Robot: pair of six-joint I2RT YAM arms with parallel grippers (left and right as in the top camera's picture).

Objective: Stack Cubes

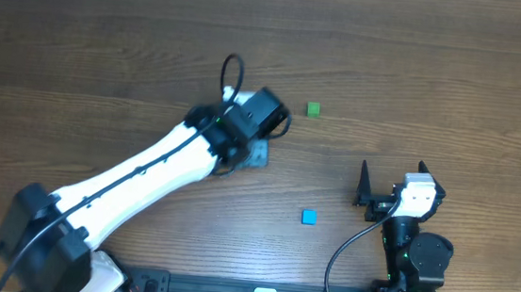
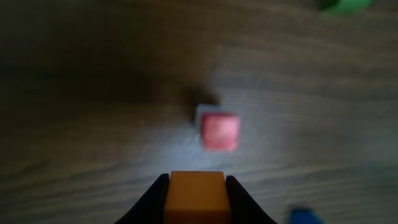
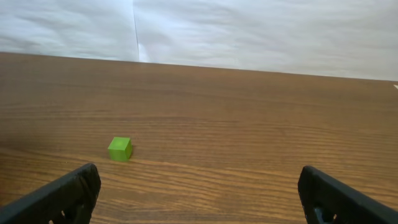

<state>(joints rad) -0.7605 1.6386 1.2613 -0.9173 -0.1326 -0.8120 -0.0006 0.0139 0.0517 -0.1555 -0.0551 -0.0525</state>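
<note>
While the left pincer [image 2: 196, 198] pinches an orange cube [image 2: 195, 190], red cube [image 2: 219, 131] near ahead of it, right pincer [image 3: 199, 194] spread, green cube [image 3: 120, 149] ahead.

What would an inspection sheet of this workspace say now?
Surface: brown wooden table.
Job's things: orange cube in the left gripper; red cube on a whitish cube below it; green cube and blue cube lie separately on the table.
Clutter: nothing seen.
Grippers: left gripper, jaws shut on the orange cube; right gripper, jaws open, empty.
Cables: looped cable at the left wrist; black cable beside the right arm.
Surroundings: white wall behind the table.
</note>
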